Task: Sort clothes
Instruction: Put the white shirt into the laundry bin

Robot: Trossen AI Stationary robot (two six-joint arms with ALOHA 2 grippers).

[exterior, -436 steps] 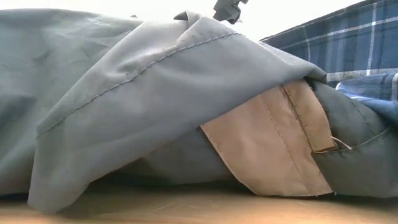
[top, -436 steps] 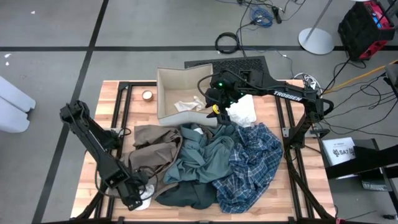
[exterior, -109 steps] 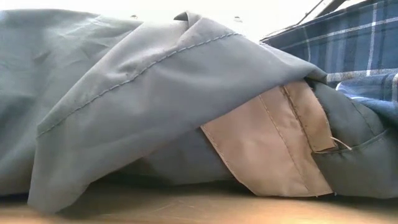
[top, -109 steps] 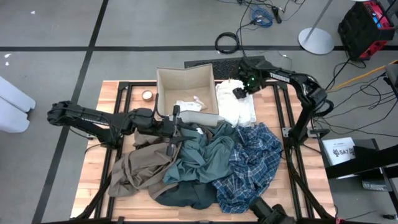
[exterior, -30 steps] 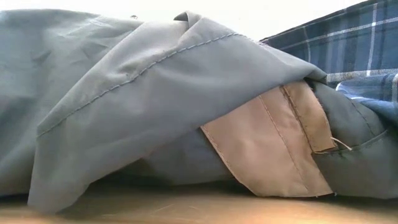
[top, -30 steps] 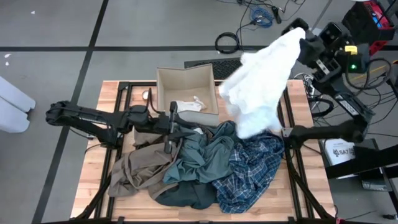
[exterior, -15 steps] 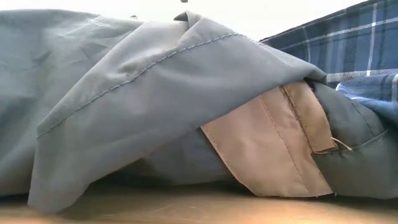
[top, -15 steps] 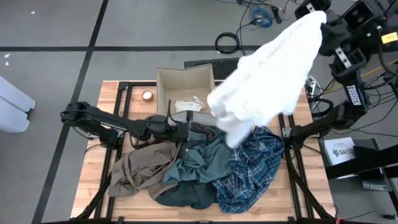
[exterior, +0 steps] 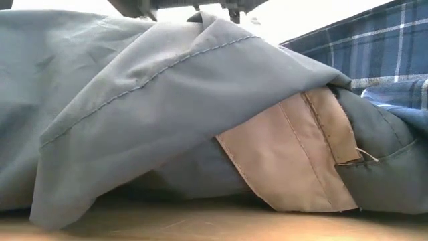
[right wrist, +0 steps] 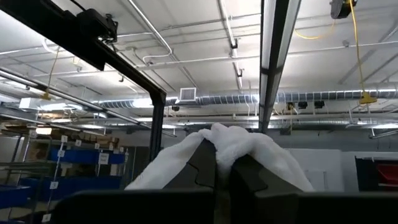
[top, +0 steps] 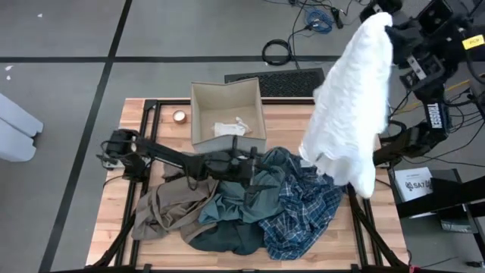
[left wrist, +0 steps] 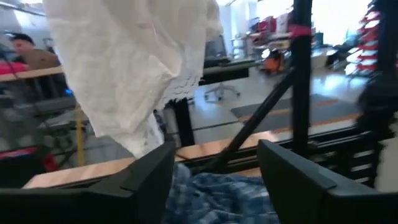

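My right gripper (top: pixel 386 21) is raised high above the table's far right corner, shut on a large cream-white garment (top: pixel 348 106) that hangs below it. The garment also shows in the left wrist view (left wrist: pixel 130 68). My left gripper (top: pixel 254 163) is open and empty, reaching level over the teal-grey shirt (top: pixel 242 193) in the pile. Beside that shirt lie the blue plaid shirt (top: pixel 303 201), the tan-brown garment (top: pixel 167 208) and the dark slate one (top: pixel 227 239). In the low view the teal-grey shirt (exterior: pixel 134 100) lies over the tan garment (exterior: pixel 287 154). My right gripper pinches a bunched fold at the white garment's top (right wrist: pixel 230 140) between its two fingers (right wrist: pixel 205 168). The fingers point upward toward the ceiling, and the cloth drapes over their tips. The garment hangs slack below, its lower end (left wrist: pixel 146 134) over the pile's right side.
The beige fabric box (top: pixel 203 114) stands at the table's far middle with a small white piece (top: pixel 227 129) inside. A small round thing (top: pixel 179 116) lies left of the box. Black frame rails (top: pixel 144 129) run along the table. A person sits in the room beyond (left wrist: pixel 28 53).
My right gripper has risen with the white garment. The garment was spread out toward the box. It has swung toward the table's right edge and now hangs long and narrow. My left gripper has reached toward the table's right, across the pile, and has opened.
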